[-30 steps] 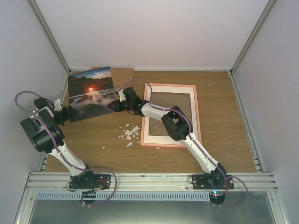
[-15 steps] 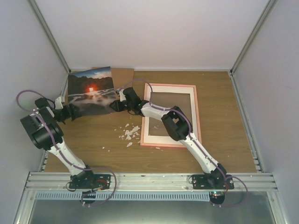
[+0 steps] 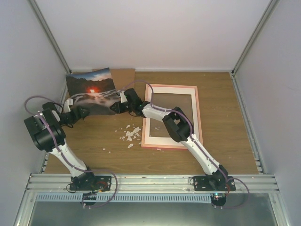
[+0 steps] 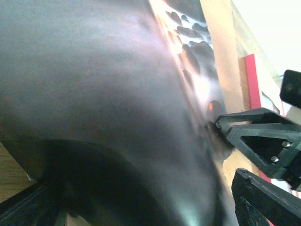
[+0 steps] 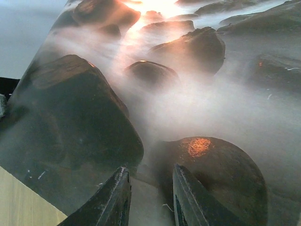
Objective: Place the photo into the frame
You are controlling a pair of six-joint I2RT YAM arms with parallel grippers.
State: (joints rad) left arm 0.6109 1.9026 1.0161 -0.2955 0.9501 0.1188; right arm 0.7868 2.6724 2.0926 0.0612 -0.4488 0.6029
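The photo (image 3: pixel 91 89), a dark misty landscape with a red sun, rests tilted at the table's back left with its near edge raised. In the top view my left gripper (image 3: pixel 79 112) sits under its lower left corner. The photo (image 4: pixel 117 94) fills the left wrist view. My right gripper (image 3: pixel 115 107) is at the photo's lower right corner. Both its fingers (image 5: pixel 115 200) lie on the print's face (image 5: pixel 188 94) with a narrow gap and nothing between them. The pink frame (image 3: pixel 199 117) lies flat to the right, under the right arm.
A white mat (image 3: pixel 150 136) lies inside the frame. A brown backing board (image 3: pixel 123 75) sticks out behind the photo. White scraps (image 3: pixel 130 134) are scattered between photo and frame. Enclosure walls stand close on the left and at the back.
My left gripper has moved right, in under the photo's lower left corner. The photo's near left side has lifted and tilted. The right gripper's jaws have narrowed.
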